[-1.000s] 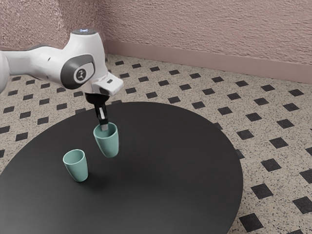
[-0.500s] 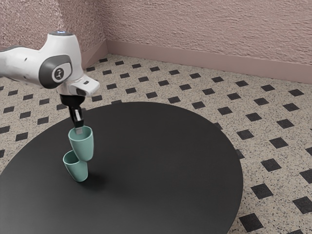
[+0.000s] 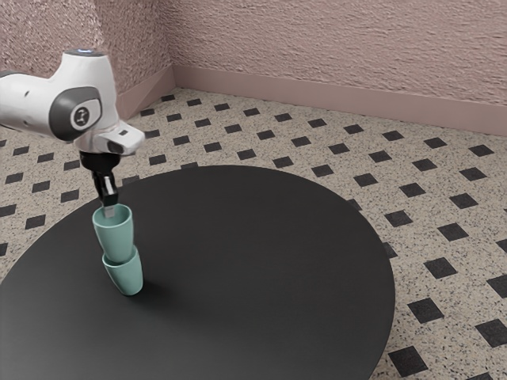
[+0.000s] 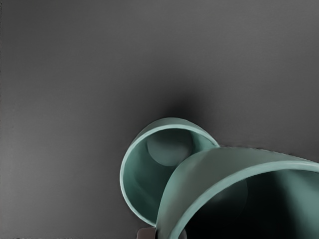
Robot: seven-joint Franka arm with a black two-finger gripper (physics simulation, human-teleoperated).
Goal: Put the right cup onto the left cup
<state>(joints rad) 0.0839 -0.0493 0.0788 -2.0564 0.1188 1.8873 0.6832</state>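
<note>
My gripper [image 3: 109, 209] is shut on the rim wall of a teal cup [image 3: 118, 240], one finger inside and one outside. This held cup hangs roughly upright, its bottom overlapping the mouth of the second teal cup [image 3: 127, 277], which stands on the table. In the wrist view the fingertips of the gripper [image 4: 167, 233] pinch the wall of the held cup [image 4: 209, 172]. The standing cup [image 4: 139, 184] shows much of its open mouth beside it, its inner floor visible; whether the cups touch I cannot tell.
The round black table [image 3: 261, 277] extends from the cups toward the exterior view's right, where its curved edge borders the speckled floor [image 3: 444, 332]. A pinkish textured wall [image 3: 341, 47] rises behind.
My hand has carried the held cup toward the exterior view's left, from beside the standing cup to above it. The standing cup has stayed put.
</note>
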